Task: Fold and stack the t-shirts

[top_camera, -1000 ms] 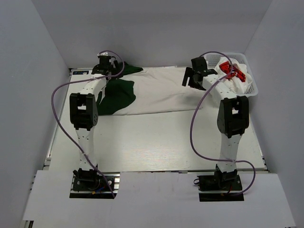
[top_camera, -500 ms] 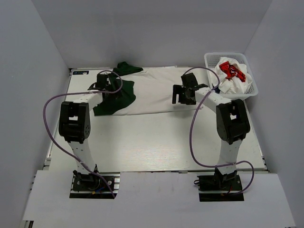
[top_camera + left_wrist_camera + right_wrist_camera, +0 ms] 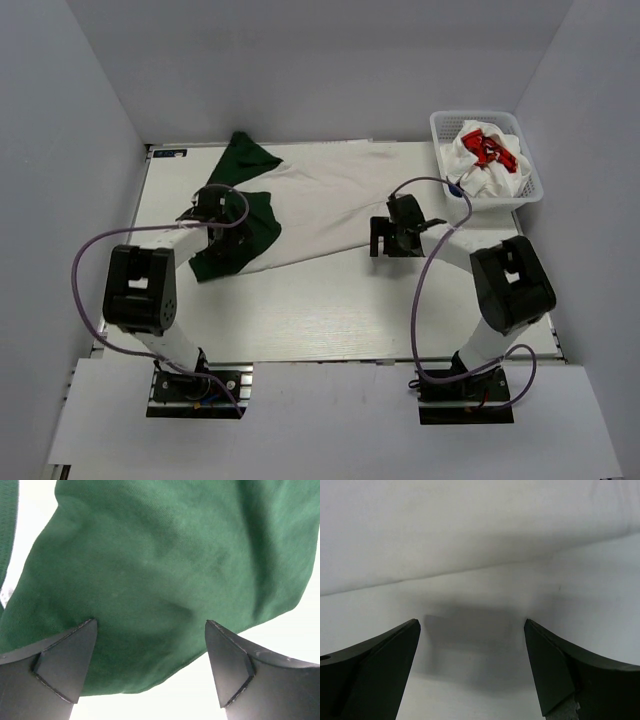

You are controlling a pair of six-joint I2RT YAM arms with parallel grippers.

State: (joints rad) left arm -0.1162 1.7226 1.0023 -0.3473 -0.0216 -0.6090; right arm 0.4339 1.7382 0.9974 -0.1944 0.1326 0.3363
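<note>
A white t-shirt [image 3: 330, 195] with dark green parts lies spread across the far half of the table. One green sleeve [image 3: 245, 225] is at its near left and another green part [image 3: 243, 155] at the far left. My left gripper [image 3: 213, 222] is open and low over the green sleeve [image 3: 150, 555], with the cloth's edge between its fingers. My right gripper [image 3: 393, 240] is open and empty over bare table, just in front of the shirt's white near edge [image 3: 470, 520]. More shirts, one white with red print [image 3: 487, 150], lie bunched in the basket.
A white mesh basket [image 3: 478, 114] stands at the far right corner. The white table [image 3: 330, 300] stretches between the shirt and the arm bases. Purple cables loop beside both arms. Grey walls close in the sides and back.
Both arms have drawn back from the far edge toward the near side. The shirt shifted with them: its left end lies nearer and its near edge now slants.
</note>
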